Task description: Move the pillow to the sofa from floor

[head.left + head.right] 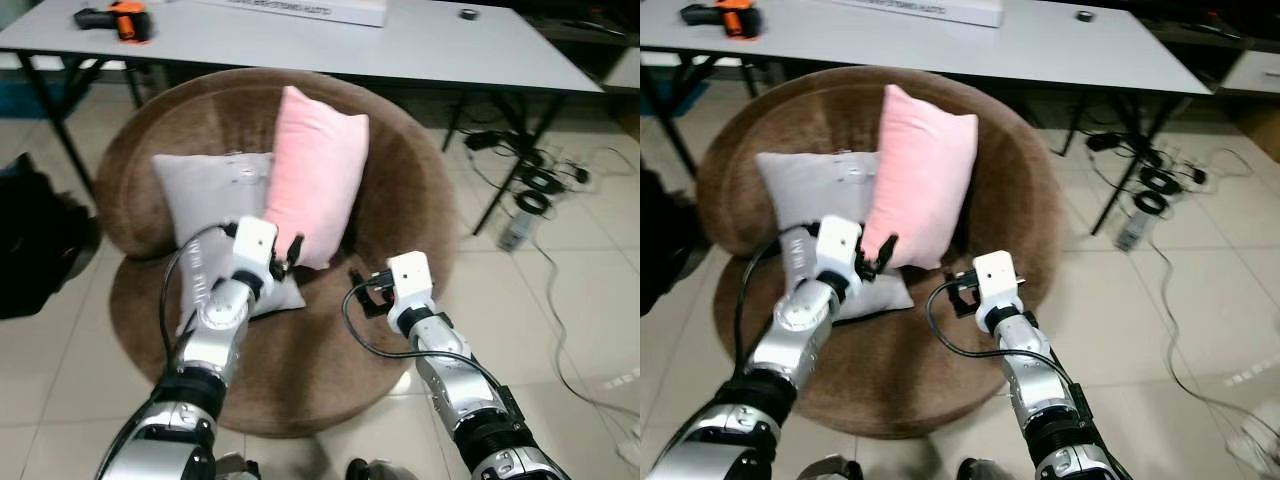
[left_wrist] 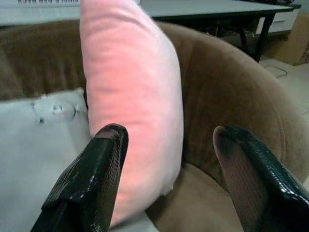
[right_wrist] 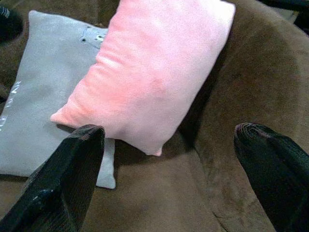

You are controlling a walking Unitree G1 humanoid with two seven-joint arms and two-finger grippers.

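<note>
Two pillows, pink pillow (image 1: 315, 175) upright on sofa (image 1: 400, 180); both grippers parted

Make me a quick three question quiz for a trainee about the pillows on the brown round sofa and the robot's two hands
1. True or false: the pink pillow stands upright on the sofa, leaning against its backrest.
2. Which pillow lies partly behind the pink one? A. the grey pillow B. a blue pillow C. a striped pillow
3. Fill in: both the left hand and the right hand have their fingers ____.

Key
1. True: it stands on end on the seat, against the back.
2. A: the pink pillow overlaps its edge.
3. Open: each wrist view shows a wide gap between the fingers, with nothing held.
</note>
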